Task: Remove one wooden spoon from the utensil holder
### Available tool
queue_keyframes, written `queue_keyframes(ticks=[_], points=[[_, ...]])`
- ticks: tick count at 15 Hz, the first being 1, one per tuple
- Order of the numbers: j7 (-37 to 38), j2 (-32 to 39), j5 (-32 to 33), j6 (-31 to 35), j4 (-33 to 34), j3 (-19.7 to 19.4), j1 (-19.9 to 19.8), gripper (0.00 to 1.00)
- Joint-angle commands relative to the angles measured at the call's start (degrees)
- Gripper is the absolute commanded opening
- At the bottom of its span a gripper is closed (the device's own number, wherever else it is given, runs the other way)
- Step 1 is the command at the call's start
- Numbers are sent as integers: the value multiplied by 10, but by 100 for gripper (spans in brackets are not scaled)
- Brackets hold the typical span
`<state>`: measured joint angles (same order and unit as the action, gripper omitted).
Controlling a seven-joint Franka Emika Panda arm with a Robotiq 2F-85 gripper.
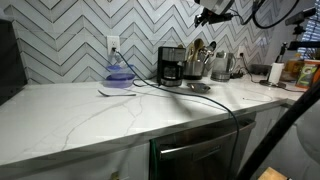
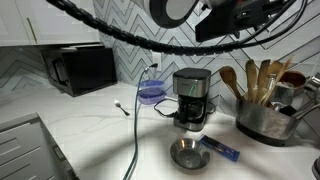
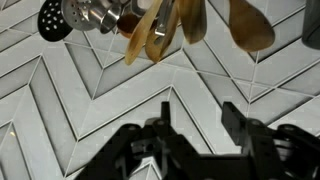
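Several slender light-brown wooden spoons [image 3: 248,22] crowd the wrist view's top; the black gripper [image 3: 198,120] below, jaws spread empty, might drag two from the grey metal utensil holder [image 2: 258,125].

The wooden spoons [image 3: 160,30] are bare light-brown wood, smooth with a faint sheen. Among them are a matt black perforated spoon [image 3: 52,18] and polished metal utensils [image 3: 95,12]. My gripper [image 3: 198,128] is matt black. The wall tiles [image 3: 90,90] are white and glossy with grey grout. In an exterior view the coffee maker [image 2: 190,98] looks like black plastic with shiny trim. In front of it sits a polished steel bowl [image 2: 186,152]. The bench [image 2: 90,140] under it is smooth white veined stone. Beside the coffee maker, the utensil holder [image 1: 198,70] looks like dull grey metal.
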<state>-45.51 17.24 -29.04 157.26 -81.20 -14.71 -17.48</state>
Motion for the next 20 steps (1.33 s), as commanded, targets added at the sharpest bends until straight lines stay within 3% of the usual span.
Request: queue_keyframes(ticks=[1,2,4,5,6,11,14,15,20], points=[[-124,-8,-55,-90,8,30,-49,87],[-151,-6,-64,-116,14,30,-58,95],[-170,2,-86,-162,32,27,-73,100],[-132,-2,-58,-118,15,15,-47,93],[-142,-2,-65,-134,19,15,-54,99],[-149,-2,-71,-144,24,20,-61,100],[-190,15,-105,-206,57,33,-85,100],[-203,25,-109,-234,76,54,-110,100],[-223,78,-112,-327,157,54,-147,100]])
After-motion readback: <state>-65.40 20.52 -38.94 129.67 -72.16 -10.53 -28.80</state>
